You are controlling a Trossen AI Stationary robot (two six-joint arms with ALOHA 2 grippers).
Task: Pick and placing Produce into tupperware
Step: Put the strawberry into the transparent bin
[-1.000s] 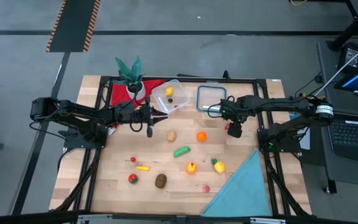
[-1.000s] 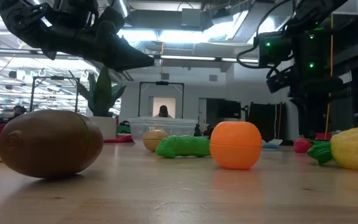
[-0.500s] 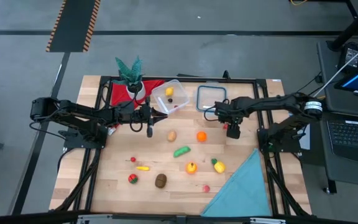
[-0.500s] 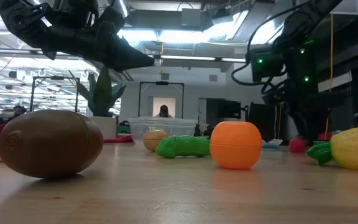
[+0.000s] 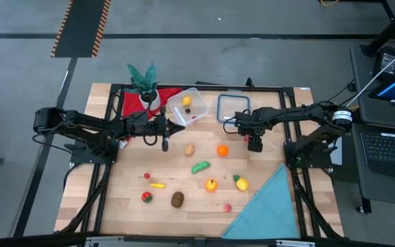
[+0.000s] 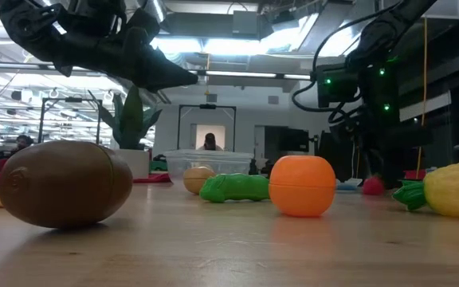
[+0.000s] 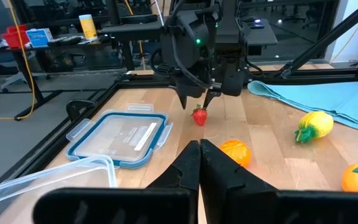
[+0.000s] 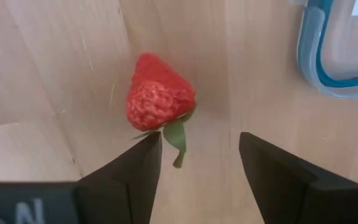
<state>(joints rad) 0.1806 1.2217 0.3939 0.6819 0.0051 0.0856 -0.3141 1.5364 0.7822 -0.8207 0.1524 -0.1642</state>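
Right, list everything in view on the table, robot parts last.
tupperware: 1, clear, back centre, two small pieces inside
lid: 1, clear, blue-rimmed, beside tupperware
strawberry: 1, red, near lid
orange: 1, orange, centre
potato: 1, tan, centre
green vegetable: 1, green, centre
kiwi: 1, brown, front
pineapple: 1, yellow, front right
orange-yellow piece: 1, front
pink piece: 1, front
small red piece: 1, front left
yellow piece: 1, front left
red-green piece: 1, front left
plant: 1, green, back left
red cloth: 1, by plant
teal cloth: 1, front right
left gripper: shut, near tupperware
right gripper: open, over strawberry
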